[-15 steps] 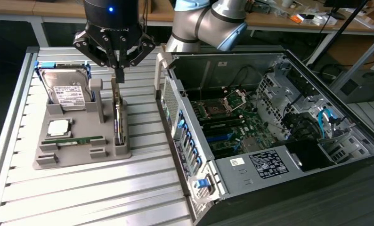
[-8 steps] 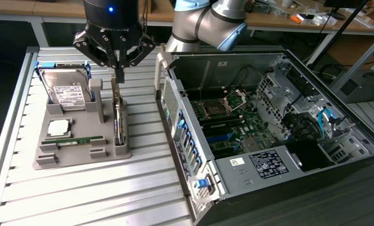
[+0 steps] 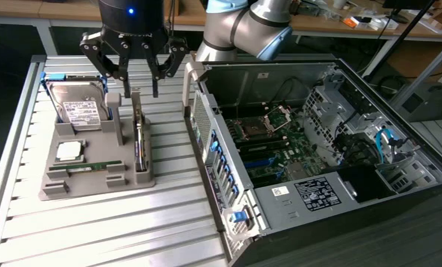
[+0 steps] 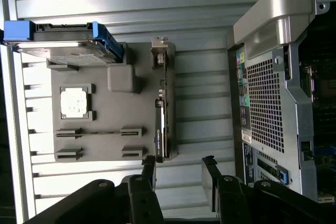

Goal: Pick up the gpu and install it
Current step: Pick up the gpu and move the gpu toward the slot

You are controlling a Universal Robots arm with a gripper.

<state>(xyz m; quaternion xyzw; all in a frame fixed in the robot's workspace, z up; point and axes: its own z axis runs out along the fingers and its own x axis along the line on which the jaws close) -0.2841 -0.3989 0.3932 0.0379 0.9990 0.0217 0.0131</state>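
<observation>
Grey tray (image 3: 94, 178) beside the open case (image 3: 318, 167) holds the gpu (image 3: 138, 139) upright on its long edge, in the slot on the side nearest the case. The end effector (image 3: 141, 88) hangs directly above the card, fingers spread, nothing between them.

The card is thin and stands only in a shallow slot, so a closing grip that lands off-centre could tip it toward the case or press on the fan instead of the board. A tilted lift might snag the metal bracket in the slot and drag the tray along. The case wall rises close by, leaving little room on that side for the wide fingers. Loose cables inside the case could foul a card on its way to the board.

Farther from the case, the tray also carries a hard drive (image 3: 80, 105), a processor (image 3: 69, 149) and a memory stick (image 3: 87, 165). The surface (image 3: 94, 239) is slatted aluminium. Beyond the case stand cluttered wooden desks (image 3: 369, 22).
</observation>
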